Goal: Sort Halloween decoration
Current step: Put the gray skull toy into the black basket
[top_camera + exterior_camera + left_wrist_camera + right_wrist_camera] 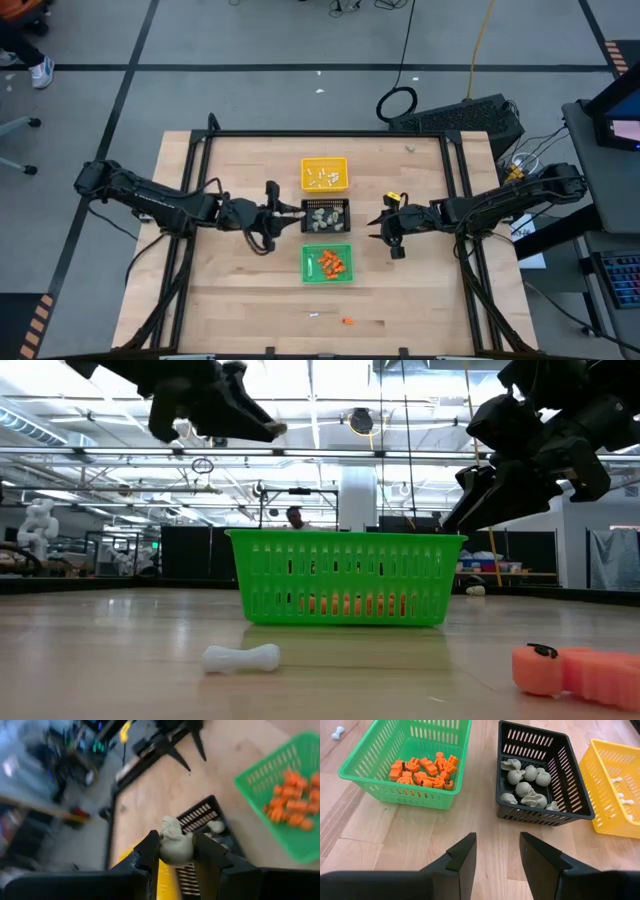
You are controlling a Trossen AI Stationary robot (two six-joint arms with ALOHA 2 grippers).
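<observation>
3 square trays sit in a row down the middle of the table [200, 300]: a yellow tray [325, 173] toward the far edge, a black tray [326, 216] in the middle, a green tray [327, 264] nearest the front edge. The yellow tray holds several thin white sticks [622, 798], the black tray about 8 beige-grey lumps [526, 787], and the green tray a heap of orange bits [422, 772] too tangled to count. 2 pieces lie loose near the table's front edge: 1 white stick [241, 657] and 1 orange bit [575, 671]. The left gripper [176, 851], at the black tray's left edge, is clamped on 1 rounded beige-grey lump [175, 843]. The right gripper [497, 851] hangs right of the trays, jaws apart and holding nothing.
</observation>
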